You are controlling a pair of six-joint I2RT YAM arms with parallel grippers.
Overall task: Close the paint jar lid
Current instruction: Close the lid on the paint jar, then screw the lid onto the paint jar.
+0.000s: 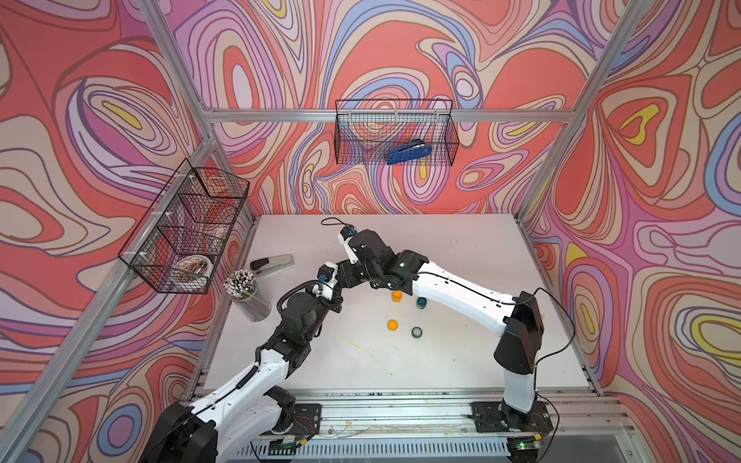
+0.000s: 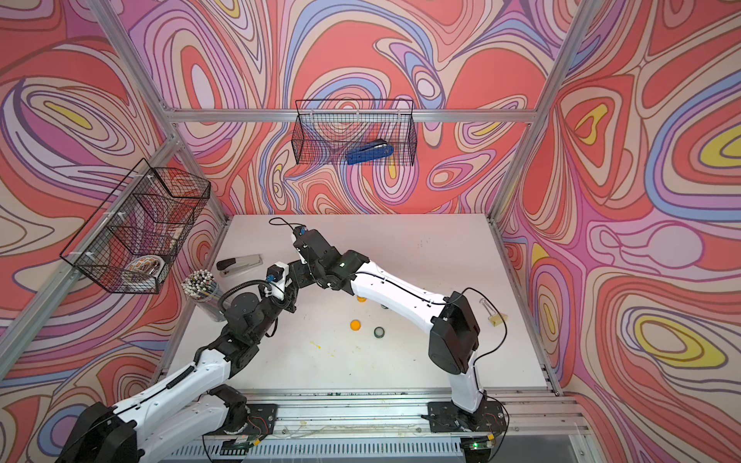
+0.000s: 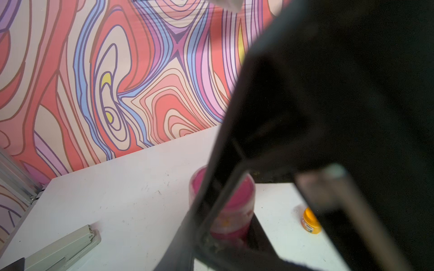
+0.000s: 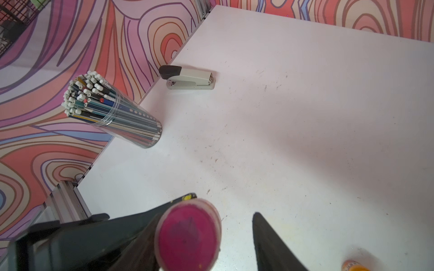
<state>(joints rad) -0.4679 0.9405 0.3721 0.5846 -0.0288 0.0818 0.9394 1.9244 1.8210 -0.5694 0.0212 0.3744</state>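
Note:
A pink paint jar [image 3: 237, 199] is in the air, well above the white table [image 4: 305, 117], and my left gripper [image 3: 227, 234] is shut on its lower body. The pink lid [image 4: 187, 237] with a clear rim sits on top of the jar. My right gripper [image 4: 211, 214] hangs over it, open: one finger [image 4: 270, 244] stands well clear of the lid, the other lies close beside it. In both top views the two wrists meet over the middle of the table and hide the jar.
An orange jar [image 1: 397, 296] and a teal jar [image 1: 422, 302] stand near the right forearm, with an orange lid [image 1: 393, 324] and a teal lid [image 1: 417, 332] in front. A stapler [image 4: 187, 77] and a pencil cup [image 4: 112, 110] stand at the left wall.

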